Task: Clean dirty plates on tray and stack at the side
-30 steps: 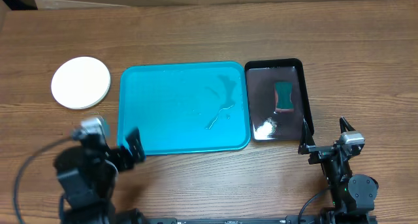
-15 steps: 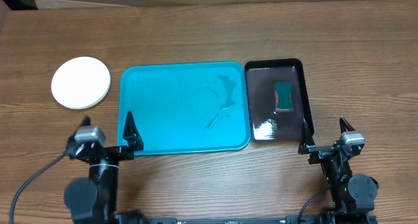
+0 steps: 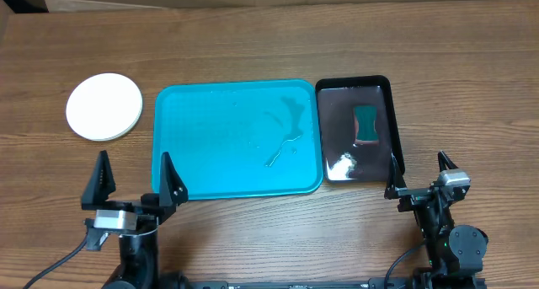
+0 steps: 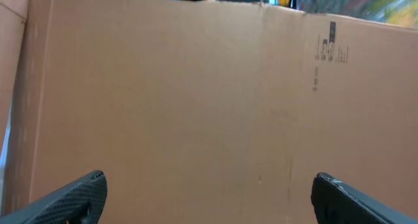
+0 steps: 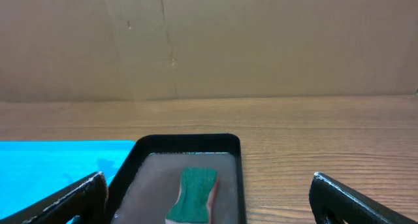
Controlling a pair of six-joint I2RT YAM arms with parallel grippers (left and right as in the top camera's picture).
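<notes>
Change, left arm: a second back the left end effector [image 3: 134,164] sits skewed at the near-left corner of the tray [image 3: 210,175]. Now it is squared up at that same corner and points straight away from the robot.
Change, right arm: none. The right end effector [image 3: 417,173] is parked off the black tray's near-right corner, as in the earlier pictures.
Change, objects: none seen. Plates, tray and sponge lie as they did.
Left end effector: jaws spread wide, holding nothing. Its wrist view shows only a cardboard wall [image 4: 196,106] between the fingers [image 4: 68,199].
Right end effector: jaws spread wide, holding nothing. Its wrist view looks over the black tray [image 5: 236,160].
Meaning for task (judgement): both arms look unloaded and the tray carries no plate, so the cleaning and stacking appear finished, or very near it.
Plates [image 3: 104,107]: on the tabletop [image 3: 253,45], well left of the tray's far-left corner, in one neat round pile.
Plates, look: the top face is white with no smear visible. From above I cannot count how many lie under it.
Tray, look: turquoise, bare of plates, with wet streaks right of its middle.
Sponge [image 3: 365,124]: green, lying in the black tray just beside the tray's right edge, untouched.
</notes>
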